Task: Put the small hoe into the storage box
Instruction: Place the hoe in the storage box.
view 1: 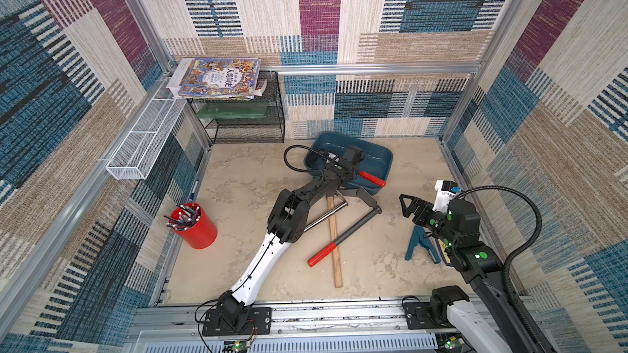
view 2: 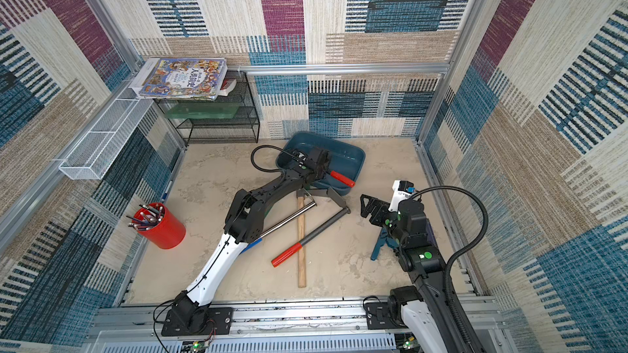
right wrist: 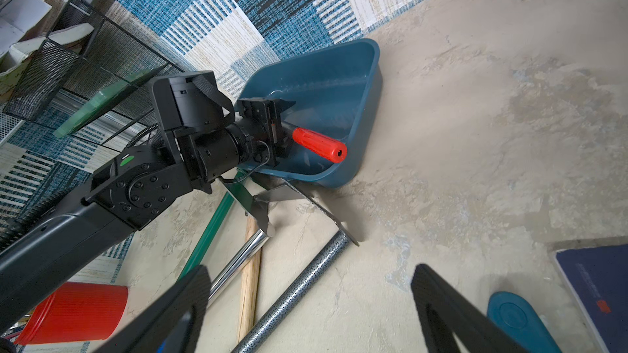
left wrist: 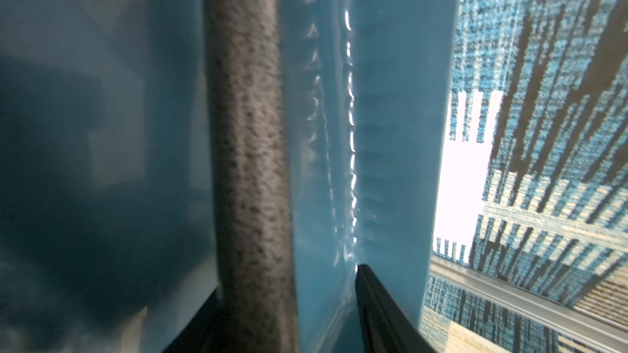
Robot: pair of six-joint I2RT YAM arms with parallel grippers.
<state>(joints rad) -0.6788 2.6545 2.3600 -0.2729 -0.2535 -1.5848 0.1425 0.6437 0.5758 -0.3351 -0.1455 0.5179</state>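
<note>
The storage box [view 1: 375, 161] is a shallow teal-blue plastic tub with rounded corners and a rolled rim. It sits on the counter near the back wall, turned askew to it. The small hoe [view 1: 372, 179] has a speckled grey shaft [left wrist: 248, 130] and a red grip [right wrist: 319, 145]. The shaft runs along inside the tub, while the grip reaches to the right-hand rim (the blade end is hidden). The shaft lies between the parted fingers of the left tool [left wrist: 289, 278].
</note>
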